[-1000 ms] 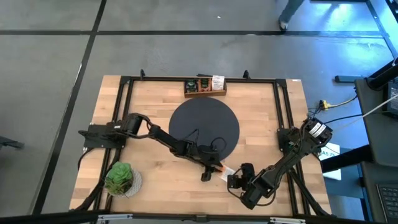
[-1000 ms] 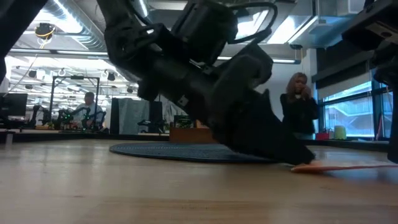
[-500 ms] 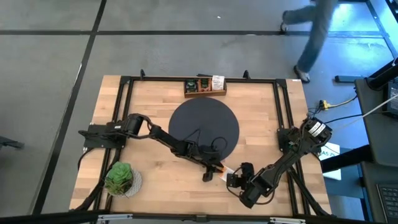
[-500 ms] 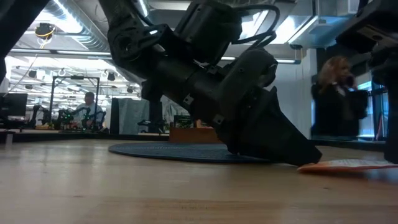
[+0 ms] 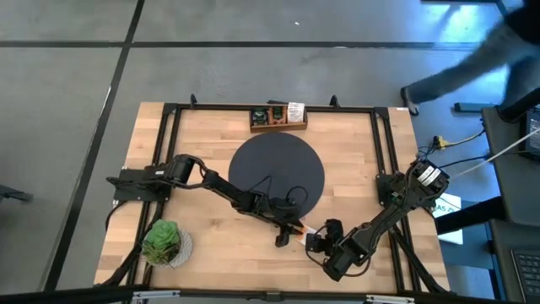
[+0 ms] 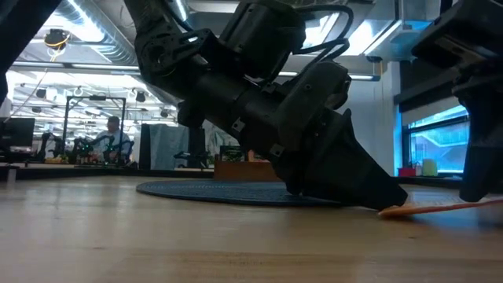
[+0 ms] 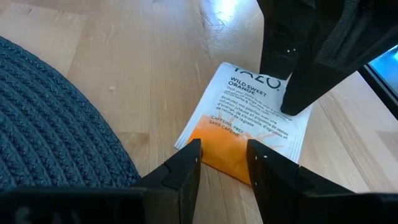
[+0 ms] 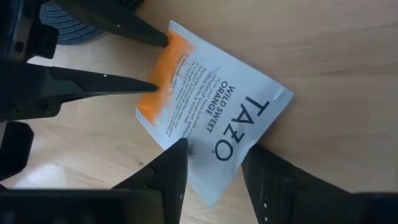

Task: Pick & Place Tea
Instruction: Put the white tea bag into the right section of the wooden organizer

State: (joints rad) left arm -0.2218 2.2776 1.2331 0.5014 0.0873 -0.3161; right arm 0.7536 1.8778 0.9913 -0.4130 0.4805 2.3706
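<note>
Reaching from both sides, my left gripper (image 7: pixel 222 163) and right gripper (image 8: pixel 212 163) bracket the Tazo orange tea packet (image 7: pixel 249 121) at lower center, fingers parted; seemingly mid-pickup, closing comes next.

The orange-and-white tea packet (image 7: pixel 247 129) near the table's front edge bore the printed brand "TAZO" and the label "WILD SWEET ORANGE".
</note>
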